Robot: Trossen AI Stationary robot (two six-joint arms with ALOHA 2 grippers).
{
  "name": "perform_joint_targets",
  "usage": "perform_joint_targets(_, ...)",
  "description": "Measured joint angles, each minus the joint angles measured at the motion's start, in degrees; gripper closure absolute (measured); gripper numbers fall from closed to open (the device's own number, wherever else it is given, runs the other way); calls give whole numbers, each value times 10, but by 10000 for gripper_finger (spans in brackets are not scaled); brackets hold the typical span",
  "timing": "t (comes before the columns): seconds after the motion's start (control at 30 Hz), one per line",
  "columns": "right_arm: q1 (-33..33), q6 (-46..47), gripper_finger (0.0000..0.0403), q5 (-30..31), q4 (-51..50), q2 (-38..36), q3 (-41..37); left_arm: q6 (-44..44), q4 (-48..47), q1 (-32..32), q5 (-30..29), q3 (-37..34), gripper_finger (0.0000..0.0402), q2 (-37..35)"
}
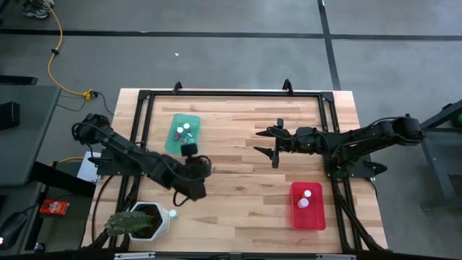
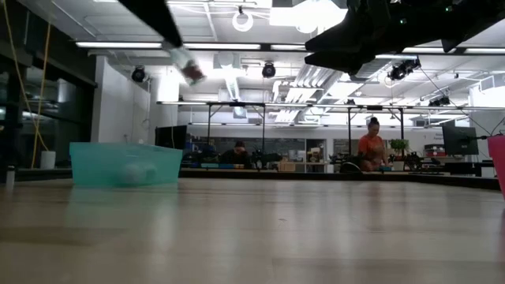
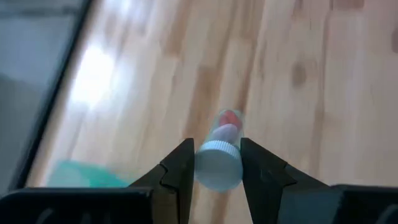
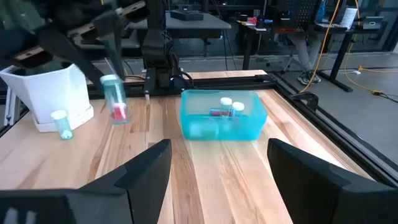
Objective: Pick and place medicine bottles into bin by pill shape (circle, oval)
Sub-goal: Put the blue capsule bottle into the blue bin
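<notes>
Above the wooden surface (image 1: pixel 231 155), the left tool (image 3: pixel 216 163) clamps one medicine bottle (image 3: pixel 219 160) by its white cap. Three bottles lie in the teal bin (image 1: pixel 181 133), two in the red bin (image 1: pixel 308 206), and one stands beside the cactus pot (image 1: pixel 146 219). The right tool (image 1: pixel 268 141) hangs spread apart, holding nothing.

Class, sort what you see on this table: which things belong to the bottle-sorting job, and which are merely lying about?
Job: held bottle in left gripper; teal bin; red bin; loose bottle; right gripper, waiting open at mid-table.

Lying about: cactus pot; paper at the table's edge.
</notes>
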Motion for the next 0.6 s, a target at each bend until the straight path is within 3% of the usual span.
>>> perform_joint_targets(0.13, 0, 0, 143, 0, -5, 0, 0, 103, 171, 34, -13, -59, 307, -33)
perform_joint_targets(0.33, 0, 1, 143, 0, -10, 0, 0, 225, 493, 105, 22, -197, 306, -67)
perform_joint_targets(0.5, 0, 1, 143, 0, -9, 0, 0, 262, 787, 179, 95, -317, 306, -61)
perform_joint_targets(0.6, 0, 1, 143, -1, -12, 0, 0, 244, 904, 225, 131, -368, 306, -48)
